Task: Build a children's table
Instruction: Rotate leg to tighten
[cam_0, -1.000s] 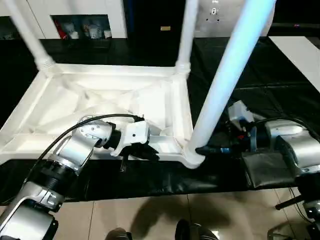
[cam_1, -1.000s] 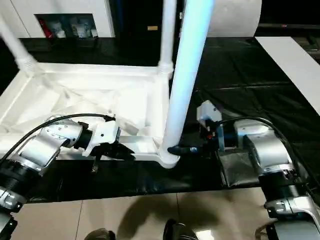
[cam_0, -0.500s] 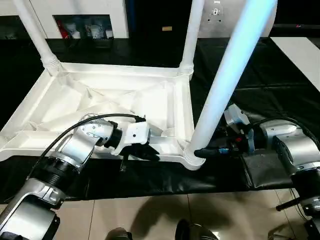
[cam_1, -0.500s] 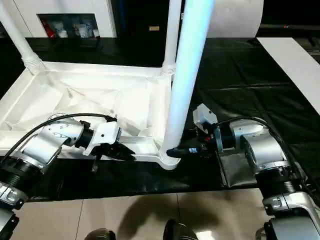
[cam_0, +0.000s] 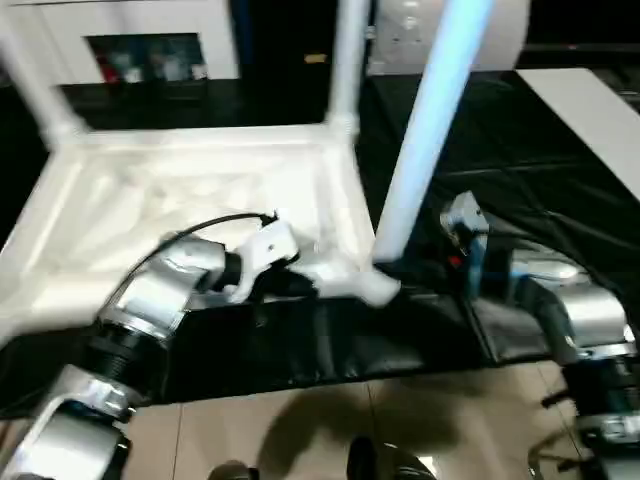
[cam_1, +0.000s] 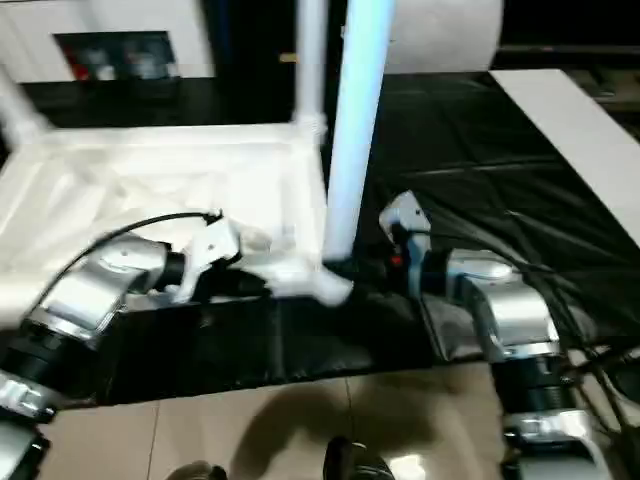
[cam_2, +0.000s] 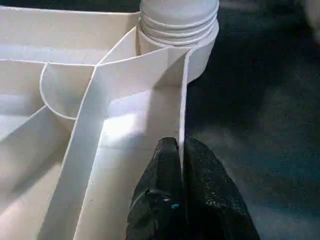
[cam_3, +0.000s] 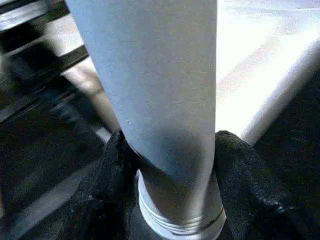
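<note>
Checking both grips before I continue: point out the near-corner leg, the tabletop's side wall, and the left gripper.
near-corner leg (cam_3: 160, 100): right wrist view, lower shaft.
tabletop's side wall (cam_2: 183, 95): left wrist view, thin upright edge.
left gripper (cam_2: 180, 155): left wrist view, between fingertips.

Head pair looks down over the forearms at the children's table (cam_0: 200, 190); wrist views sit close at its corner socket (cam_2: 177, 20).

Head views: motion blur smears every edge. Overhead light overexposes the white table top (cam_0: 180, 190); the near leg (cam_0: 425, 120) looks bluish. Soft shadows fall on the floor (cam_0: 330, 420). Wrist views are sharper.
</note>
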